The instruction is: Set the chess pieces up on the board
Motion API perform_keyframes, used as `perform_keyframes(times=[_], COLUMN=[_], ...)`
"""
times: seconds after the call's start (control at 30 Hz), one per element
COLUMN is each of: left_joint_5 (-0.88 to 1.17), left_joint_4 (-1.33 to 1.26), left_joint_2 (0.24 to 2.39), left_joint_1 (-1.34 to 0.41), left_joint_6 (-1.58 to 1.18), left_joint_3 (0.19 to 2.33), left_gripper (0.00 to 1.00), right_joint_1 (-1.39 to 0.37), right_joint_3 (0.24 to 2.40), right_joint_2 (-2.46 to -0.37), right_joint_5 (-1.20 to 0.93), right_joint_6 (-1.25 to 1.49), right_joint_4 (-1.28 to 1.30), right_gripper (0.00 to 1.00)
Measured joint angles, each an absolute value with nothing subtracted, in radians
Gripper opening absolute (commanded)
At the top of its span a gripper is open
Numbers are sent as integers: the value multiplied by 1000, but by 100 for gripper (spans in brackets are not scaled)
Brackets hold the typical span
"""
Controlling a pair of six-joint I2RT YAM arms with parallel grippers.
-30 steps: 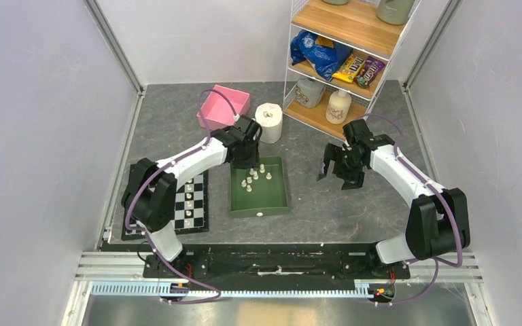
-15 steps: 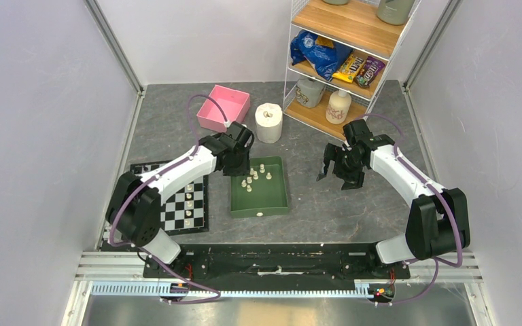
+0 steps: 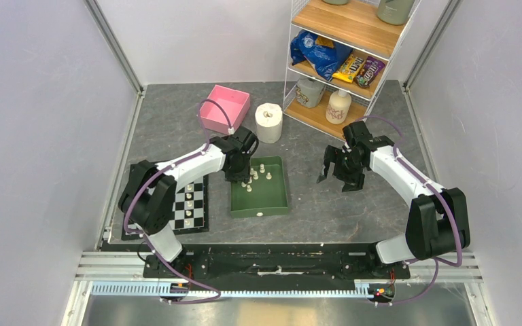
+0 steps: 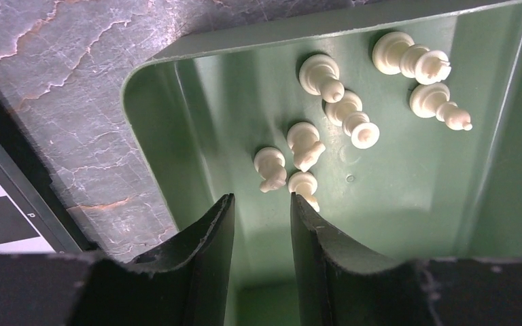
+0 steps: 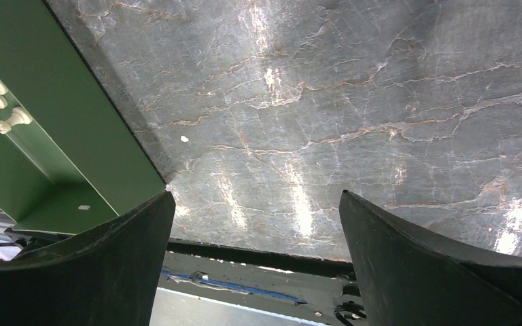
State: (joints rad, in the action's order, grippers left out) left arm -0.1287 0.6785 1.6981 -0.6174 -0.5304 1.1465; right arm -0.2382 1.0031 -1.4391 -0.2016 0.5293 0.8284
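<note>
Several cream-white chess pieces [image 4: 306, 142] stand upright in the far part of a green tray [image 4: 143, 75]. My left gripper [image 4: 262, 200] hangs just above them at the tray's left back corner. Its jaws stand a narrow gap apart with nothing between them, and the right fingertip [image 4: 298, 204] is against one piece [image 4: 302, 183]. In the top view this gripper [image 3: 236, 178] is by the piece cluster [image 3: 253, 175]. The board [image 3: 200, 219] lies left of the tray, with a few pieces [image 3: 189, 200] standing on it. My right gripper [image 3: 336, 178] hovers open and empty over bare table to the right of the tray.
A pink box [image 3: 224, 107] and a white paper roll [image 3: 268, 122] stand behind the tray [image 3: 272, 210]. A wire shelf [image 3: 340, 61] with snacks and bottles is at the back right. One lone piece [image 3: 259, 214] lies at the tray's near edge. Walls close both sides.
My left gripper has come a little nearer and lower into the tray's left back corner, and its jaws have narrowed slightly. The right arm has not moved.
</note>
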Motion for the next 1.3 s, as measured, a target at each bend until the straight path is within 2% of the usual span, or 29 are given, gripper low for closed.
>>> perform_keyframes(times=[0.33,0.7,1.03,1.3], left_joint_5=[-130,-130,-130,-130], left_joint_4=[669,647,630,625], left_joint_2=[1711,1745,1754,1759], left_joint_1=[-617,-617,-617,-617], left_joint_6=[-529,-523,-522,-522], left_joint_3=[1148,1154,1154,1154], left_gripper=[40,31,28,11], right_joint_1=[-238,-238,-238,-238], right_joint_3=[1003,1003,1003,1003], right_joint_2=[-1439,-1439,-1439,-1439], right_joint_5=[-202,-202,-201,-202], right_joint_6=[529,529,527,527], right_joint_4=[828,828,828,828], right_gripper=[99,99,99,99])
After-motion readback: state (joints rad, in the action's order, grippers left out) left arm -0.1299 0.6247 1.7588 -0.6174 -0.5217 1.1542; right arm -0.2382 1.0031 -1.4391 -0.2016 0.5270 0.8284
